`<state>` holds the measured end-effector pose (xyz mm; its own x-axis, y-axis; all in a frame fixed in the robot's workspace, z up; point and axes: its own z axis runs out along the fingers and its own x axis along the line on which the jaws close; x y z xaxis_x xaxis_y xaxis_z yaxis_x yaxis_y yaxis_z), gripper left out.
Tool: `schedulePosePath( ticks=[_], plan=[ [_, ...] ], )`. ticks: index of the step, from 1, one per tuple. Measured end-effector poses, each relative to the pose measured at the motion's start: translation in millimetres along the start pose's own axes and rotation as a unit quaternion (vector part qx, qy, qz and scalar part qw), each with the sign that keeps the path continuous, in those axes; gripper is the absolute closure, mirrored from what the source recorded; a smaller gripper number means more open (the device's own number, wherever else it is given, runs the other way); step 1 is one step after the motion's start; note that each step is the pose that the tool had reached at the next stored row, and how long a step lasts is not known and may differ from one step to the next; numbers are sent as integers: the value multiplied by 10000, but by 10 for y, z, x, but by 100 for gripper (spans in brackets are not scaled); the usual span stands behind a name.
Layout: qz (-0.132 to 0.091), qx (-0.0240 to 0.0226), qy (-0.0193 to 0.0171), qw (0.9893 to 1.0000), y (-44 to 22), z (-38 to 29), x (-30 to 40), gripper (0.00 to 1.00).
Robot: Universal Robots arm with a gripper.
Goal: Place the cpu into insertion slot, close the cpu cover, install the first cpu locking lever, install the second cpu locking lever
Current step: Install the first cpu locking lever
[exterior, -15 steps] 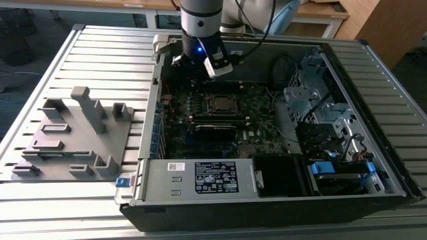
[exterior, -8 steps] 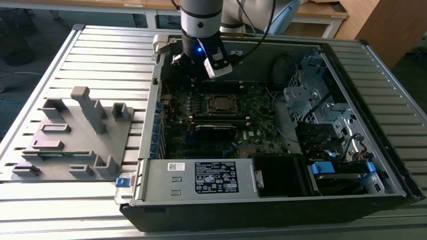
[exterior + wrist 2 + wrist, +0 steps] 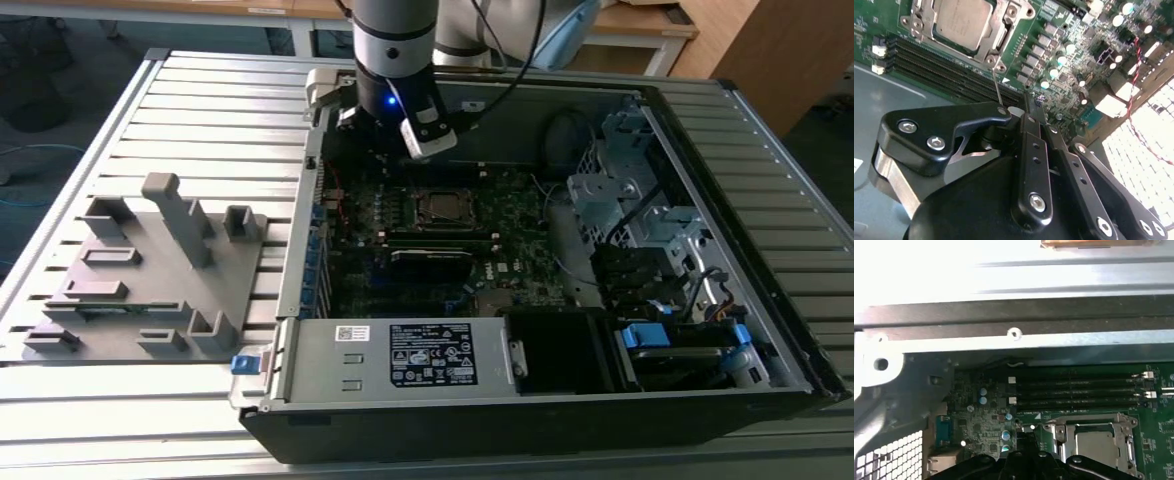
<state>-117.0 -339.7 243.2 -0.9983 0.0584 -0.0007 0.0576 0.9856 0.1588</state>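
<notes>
Closed claw (image 3: 1028, 112) sits just off the edge of the cpu cover (image 3: 998, 36) framing the cpu (image 3: 961, 21).

The cpu (image 3: 961, 22) lies under the cpu cover (image 3: 1000, 31), beside the memory slots (image 3: 944, 70)

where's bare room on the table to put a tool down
Bare slats of the table lie beyond the grey fixture, toward the exterior view's upper left, and in a strip along the table's near edge. Inside the computer case it is crowded: the arm hangs over the motherboard near the cpu.
</notes>
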Motion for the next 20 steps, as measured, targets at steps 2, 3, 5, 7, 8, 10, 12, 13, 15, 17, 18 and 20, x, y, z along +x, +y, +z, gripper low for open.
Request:
schedulePosePath(
  ticks=[2, 3, 5, 7, 8, 10, 12, 13, 15, 17, 18, 20],
  plan=[
    [1, -68, 4, 10000, -7, -1, 15, 90],
    [1, -105, 6, 9999, -11, -2, 20, 90],
    [3, -206, 12, 9998, -20, -3, 30, 90],
    [3, -311, 19, 9995, -26, -5, 34, 90],
    [4, -349, 20, 9994, -29, -5, 35, 90],
    [5, -415, 24, 9991, -33, -6, 37, 90],
    [5, -459, 27, 9989, -36, -6, 37, 90],
    [5, -478, 28, 9989, -37, -6, 37, 90],
    [6, -487, 28, 9988, -36, -6, 37, 90],
    [6, -488, 28, 9988, -36, -6, 37, 90],
    [5, -489, 28, 9988, -37, -6, 37, 90],
    [5, -490, 29, 9988, -37, -6, 32, 90]
  ],
)
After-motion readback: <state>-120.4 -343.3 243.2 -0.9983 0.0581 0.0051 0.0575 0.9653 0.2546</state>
